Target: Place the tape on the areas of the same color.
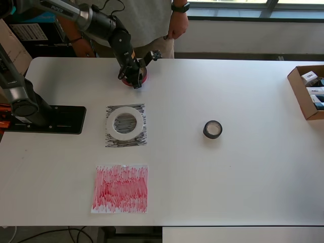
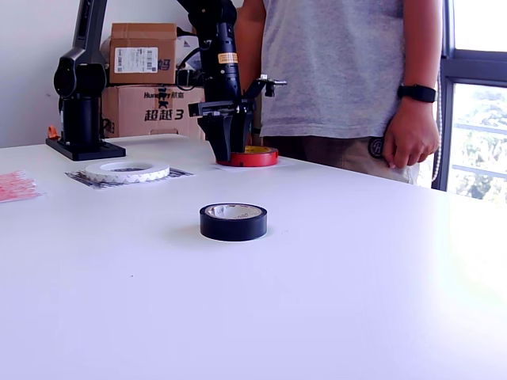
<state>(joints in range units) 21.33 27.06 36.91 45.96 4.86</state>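
Note:
The red tape roll (image 1: 144,77) (image 2: 255,157) lies flat on the table near its far edge, in front of a standing person. My gripper (image 1: 135,79) (image 2: 226,152) points down at it, its jaws part open at the roll. The white ring (image 1: 125,123) (image 2: 127,170) lies on the black scribbled patch (image 1: 126,140) (image 2: 181,172). The small black roll (image 1: 213,129) (image 2: 233,221) lies alone on bare table right of that patch in the overhead view. The red scribbled patch (image 1: 120,188) (image 2: 11,187) holds nothing.
A person (image 1: 152,20) (image 2: 341,71) stands at the far table edge right behind the red roll, one hand (image 2: 408,131) hanging. The arm's black base (image 1: 50,119) (image 2: 79,119) sits at the overhead view's left. A cardboard box (image 1: 309,91) stands at its right edge.

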